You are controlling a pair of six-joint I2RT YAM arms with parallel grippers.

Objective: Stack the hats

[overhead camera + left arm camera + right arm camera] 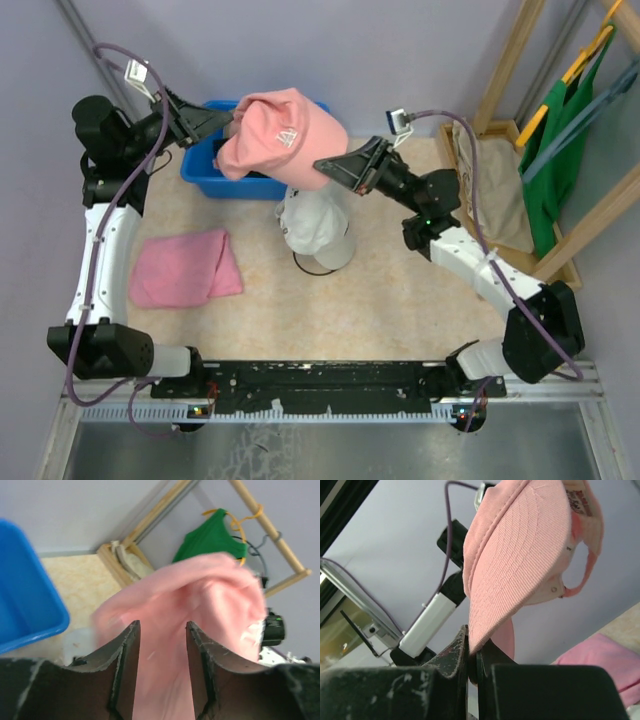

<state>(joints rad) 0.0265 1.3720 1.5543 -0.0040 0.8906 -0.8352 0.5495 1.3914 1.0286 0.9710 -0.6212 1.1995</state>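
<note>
You see the right gripper (323, 164) pinching the pink cap (280, 135) by its brim; the left gripper (162, 627) has its jaws spread. Blue bin (200, 172) behind, white cap (315, 225) directly beneath, pink cloth (185, 266) left (pink cap's logo reads LA).

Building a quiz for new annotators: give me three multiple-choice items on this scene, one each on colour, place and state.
1. The bin is: A red; B blue; C grey.
2. The white cap sits: A in the bin; B on the floor; C on the table, under the raised pink cap.
3. The right gripper is: A open, empty; B shut on the pink cap's brim; C shut on the white cap.
Key: 1 B, its walls are blue; 2 C, the top external view shows it there; 3 B, the right wrist view shows the brim pinched.
</note>
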